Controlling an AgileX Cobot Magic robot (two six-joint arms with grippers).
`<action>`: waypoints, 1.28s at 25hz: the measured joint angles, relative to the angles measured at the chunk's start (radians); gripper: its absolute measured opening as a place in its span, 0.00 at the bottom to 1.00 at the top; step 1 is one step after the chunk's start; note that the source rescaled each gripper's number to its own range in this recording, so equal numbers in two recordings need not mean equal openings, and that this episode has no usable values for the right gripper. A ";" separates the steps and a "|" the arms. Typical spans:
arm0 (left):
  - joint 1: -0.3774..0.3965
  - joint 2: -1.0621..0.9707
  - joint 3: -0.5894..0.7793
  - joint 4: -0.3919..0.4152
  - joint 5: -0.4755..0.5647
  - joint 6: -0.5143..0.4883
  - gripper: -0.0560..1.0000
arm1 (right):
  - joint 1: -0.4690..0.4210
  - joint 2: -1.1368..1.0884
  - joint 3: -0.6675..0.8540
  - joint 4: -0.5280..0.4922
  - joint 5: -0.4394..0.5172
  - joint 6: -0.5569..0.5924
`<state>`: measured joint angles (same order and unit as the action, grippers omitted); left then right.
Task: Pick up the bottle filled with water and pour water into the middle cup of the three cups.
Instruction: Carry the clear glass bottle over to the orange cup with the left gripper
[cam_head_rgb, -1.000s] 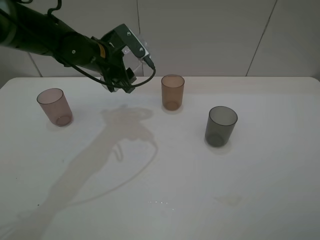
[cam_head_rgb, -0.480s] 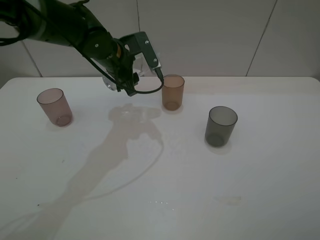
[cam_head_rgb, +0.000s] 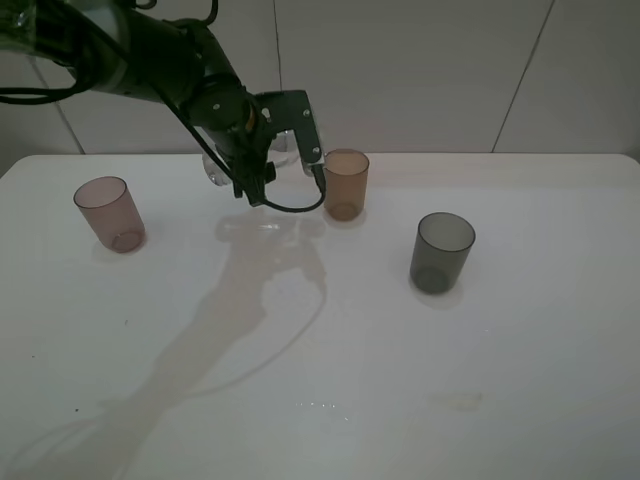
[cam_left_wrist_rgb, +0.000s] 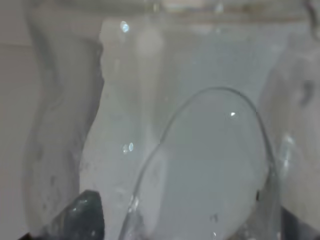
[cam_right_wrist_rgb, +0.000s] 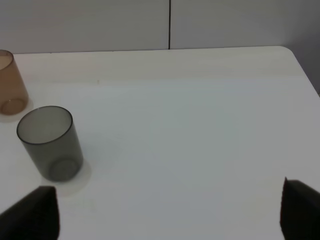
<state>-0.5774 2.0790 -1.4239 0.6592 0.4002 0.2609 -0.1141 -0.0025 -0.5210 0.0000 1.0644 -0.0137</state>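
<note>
My left gripper (cam_head_rgb: 262, 158) is shut on the clear bottle (cam_head_rgb: 290, 147) and holds it above the table, tilted over with one end toward the amber middle cup (cam_head_rgb: 345, 184), just left of its rim. In the left wrist view the bottle (cam_left_wrist_rgb: 200, 165) fills the frame, with a dark fingertip (cam_left_wrist_rgb: 82, 215) at its side. The pinkish-brown cup (cam_head_rgb: 108, 213) stands at the left and the dark grey cup (cam_head_rgb: 441, 252) at the right. My right gripper (cam_right_wrist_rgb: 167, 220) is open and empty, high over the table right of the grey cup (cam_right_wrist_rgb: 50, 142); the amber cup (cam_right_wrist_rgb: 10, 82) shows at that view's edge.
The white table (cam_head_rgb: 400, 380) ends at a tiled wall (cam_head_rgb: 450, 70) behind the cups. The left arm's shadow (cam_head_rgb: 230, 310) falls across the table's left half. The table's rounded far right corner (cam_right_wrist_rgb: 287, 52) shows in the right wrist view.
My left arm has lowered the bottle a little and turned the wrist. The cups have not moved.
</note>
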 joint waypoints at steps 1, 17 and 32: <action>-0.004 0.004 -0.008 0.008 0.011 0.002 0.08 | 0.000 0.000 0.000 0.000 0.000 0.000; -0.029 0.105 -0.187 0.076 0.165 0.013 0.08 | 0.000 0.000 0.000 0.000 0.000 0.000; -0.034 0.123 -0.212 0.209 0.162 0.019 0.08 | 0.000 0.000 0.000 0.000 0.000 0.000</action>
<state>-0.6116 2.2019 -1.6361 0.8684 0.5618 0.2795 -0.1141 -0.0025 -0.5210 0.0000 1.0644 -0.0137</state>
